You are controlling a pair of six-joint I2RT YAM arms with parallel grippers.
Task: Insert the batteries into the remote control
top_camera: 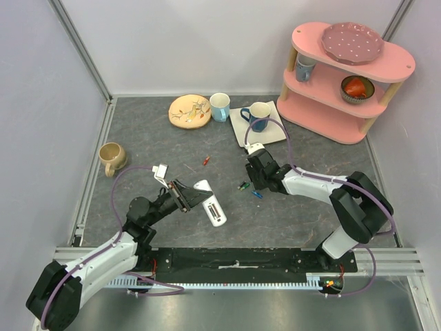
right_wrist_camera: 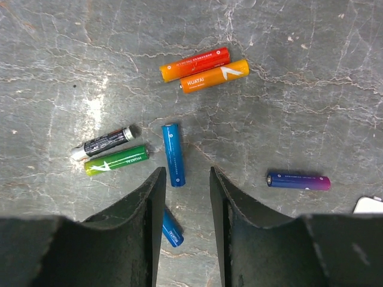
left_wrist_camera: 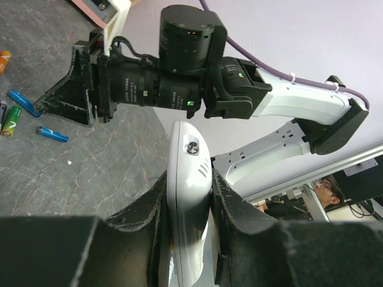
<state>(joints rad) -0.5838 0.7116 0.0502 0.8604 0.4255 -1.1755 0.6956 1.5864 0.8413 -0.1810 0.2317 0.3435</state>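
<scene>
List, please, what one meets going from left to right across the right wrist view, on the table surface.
green battery → orange battery → purple-blue battery → white object cut by the right edge. Left out, because they overlap their neighbours: dark battery, blue batteries, red-orange battery.

On grey mat (right_wrist_camera: 311, 107); right gripper (right_wrist_camera: 185, 179) fingers stood apart, blue battery (right_wrist_camera: 173, 155) end lay between tips; red battery (right_wrist_camera: 194, 64) and orange battery (right_wrist_camera: 214, 76) side by side at 12 o'clock; black battery (right_wrist_camera: 103, 142), green battery (right_wrist_camera: 116, 160) at 9; purple-blue battery (right_wrist_camera: 298, 181) at 3.
</scene>
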